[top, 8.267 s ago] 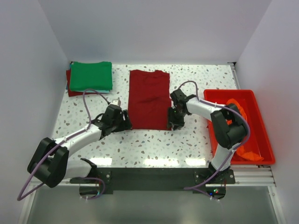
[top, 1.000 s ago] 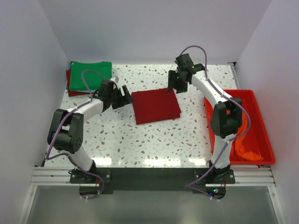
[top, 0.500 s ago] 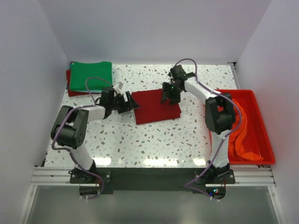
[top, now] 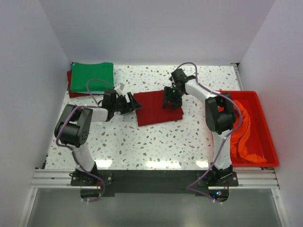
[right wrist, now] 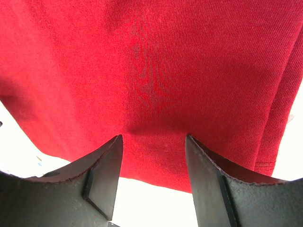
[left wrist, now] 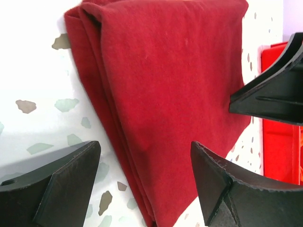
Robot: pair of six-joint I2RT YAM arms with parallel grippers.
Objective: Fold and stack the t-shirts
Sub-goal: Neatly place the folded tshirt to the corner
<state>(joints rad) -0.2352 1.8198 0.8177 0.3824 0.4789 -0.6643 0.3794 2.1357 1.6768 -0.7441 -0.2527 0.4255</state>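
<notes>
A dark red t-shirt (top: 158,109) lies folded into a small rectangle at the table's middle. My left gripper (top: 133,103) is open at its left edge. In the left wrist view the fingers (left wrist: 61,189) straddle the stacked folded edge of the shirt (left wrist: 165,85), with the gripper (left wrist: 144,177) empty. My right gripper (top: 171,100) is open over the shirt's far right part. In the right wrist view the gripper (right wrist: 154,175) has both fingers (right wrist: 102,175) low on the cloth (right wrist: 151,61), which dents slightly between them. A folded green t-shirt (top: 92,76) lies on another dark red one (top: 70,89) at the far left.
A rigid red tub (top: 269,142) stands at the right table edge, with an orange t-shirt (top: 242,137) crumpled in it. The tub also shows in the left wrist view (left wrist: 279,142), behind my right gripper's black fingers (left wrist: 274,92). White walls close in the table.
The dark red shirt, a long strip 8.3 s ago, is now folded in half. Within the last second my right gripper came down onto it and my left gripper moved right to its edge.
</notes>
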